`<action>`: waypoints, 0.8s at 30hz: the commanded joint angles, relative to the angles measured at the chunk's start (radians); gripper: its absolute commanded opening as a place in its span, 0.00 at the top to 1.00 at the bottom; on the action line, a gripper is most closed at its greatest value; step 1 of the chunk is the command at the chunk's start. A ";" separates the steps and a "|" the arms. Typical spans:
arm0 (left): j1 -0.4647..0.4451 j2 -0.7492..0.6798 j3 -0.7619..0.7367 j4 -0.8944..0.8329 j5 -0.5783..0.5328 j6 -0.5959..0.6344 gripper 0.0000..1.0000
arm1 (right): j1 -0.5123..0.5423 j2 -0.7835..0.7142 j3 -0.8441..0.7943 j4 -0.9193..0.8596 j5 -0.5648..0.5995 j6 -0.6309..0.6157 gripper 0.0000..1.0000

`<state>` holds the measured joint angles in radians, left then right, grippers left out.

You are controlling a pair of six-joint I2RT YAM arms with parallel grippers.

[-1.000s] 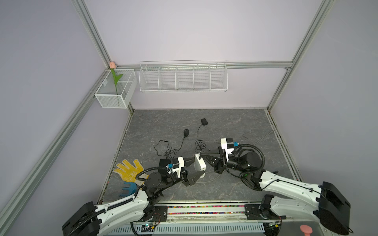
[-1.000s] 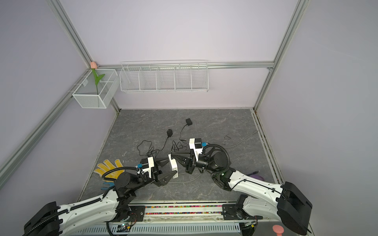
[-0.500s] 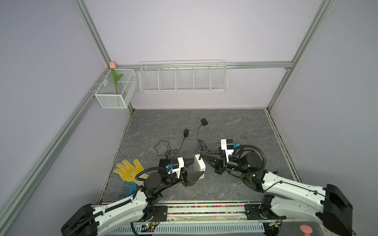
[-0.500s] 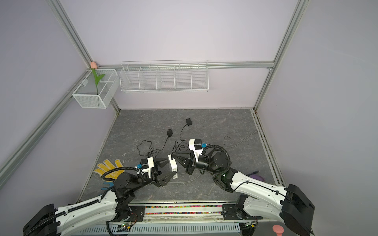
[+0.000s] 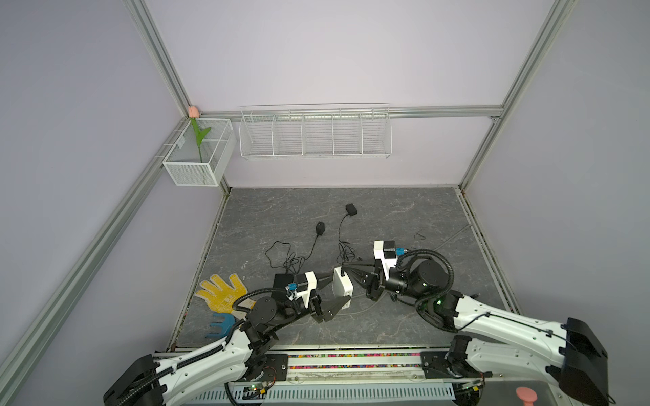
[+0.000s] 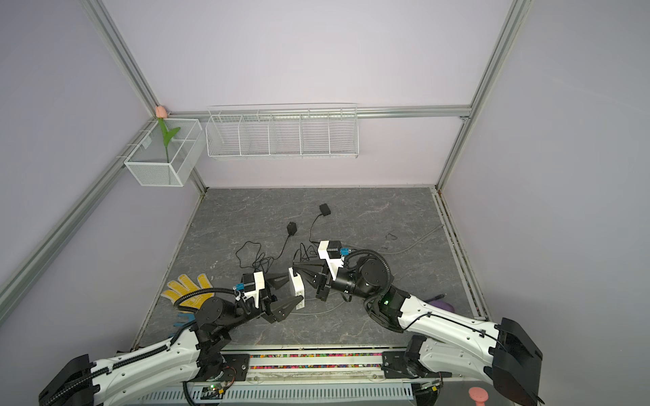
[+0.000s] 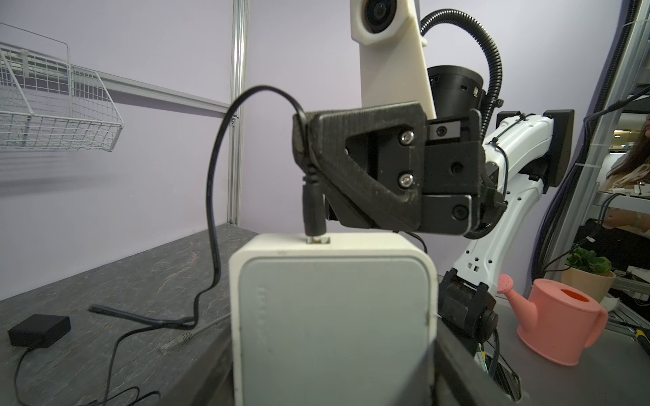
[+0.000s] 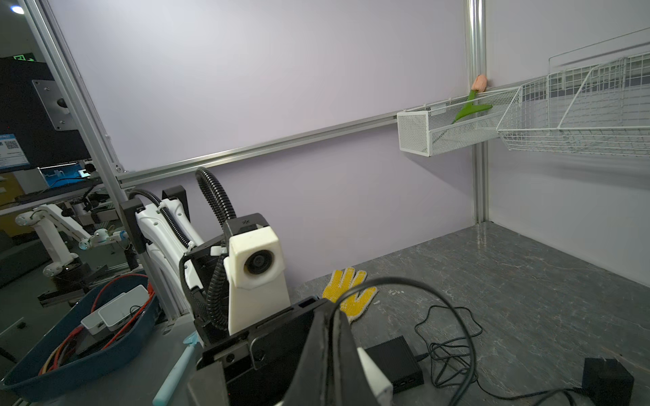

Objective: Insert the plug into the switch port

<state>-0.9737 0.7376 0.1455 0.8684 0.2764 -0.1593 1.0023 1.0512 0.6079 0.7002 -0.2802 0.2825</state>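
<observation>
Left wrist view brings the white switch point(image 7: 334, 316) up close, with its port point(image 7: 318, 240) set in the narrow edge that faces the right gripper point(image 7: 305, 154). The black plug point(image 7: 314, 211) stands in line with that opening. Its metal tip sits in the mouth of the port, while the black barrel is clear of the casing. The right gripper has its jaws pressed together on the plug's ribbed collar and the first bit of cable point(image 7: 214, 211), which arcs out of the grip and runs down in a loop to the grey table point(image 5: 404, 218). In both top views the switch sits low in the frame, near the middle, between the two arms. The left gripper point(image 5: 341, 289) reaches in from the lower left and clamps it, one finger on each side, its jaws held apart by the box. The right gripper comes in from the right, its tips meeting at the switch's upper end. Just left of the left wrist a small black box point(image 5: 282, 281) rests on the table, and a yellow glove point(image 5: 222, 293) lies further left by the table's edge. A black adapter point(image 5: 320, 227) sits higher in the frame, well apart from the arms.
</observation>
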 commanded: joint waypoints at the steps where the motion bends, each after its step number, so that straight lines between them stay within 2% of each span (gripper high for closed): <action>1: -0.005 -0.051 0.025 0.141 -0.029 0.028 1.00 | 0.013 0.006 -0.026 -0.186 0.031 -0.025 0.94; 10: -0.005 -0.081 0.028 0.135 -0.038 0.036 1.00 | 0.030 0.026 -0.028 -0.229 0.039 -0.030 0.93; 24: -0.005 -0.148 0.028 0.100 -0.068 0.067 1.00 | 0.074 0.029 -0.053 -0.355 0.119 -0.044 0.93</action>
<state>-0.9764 0.6403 0.1291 0.7349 0.2440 -0.1284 1.0565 1.0470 0.6094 0.6132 -0.1711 0.2604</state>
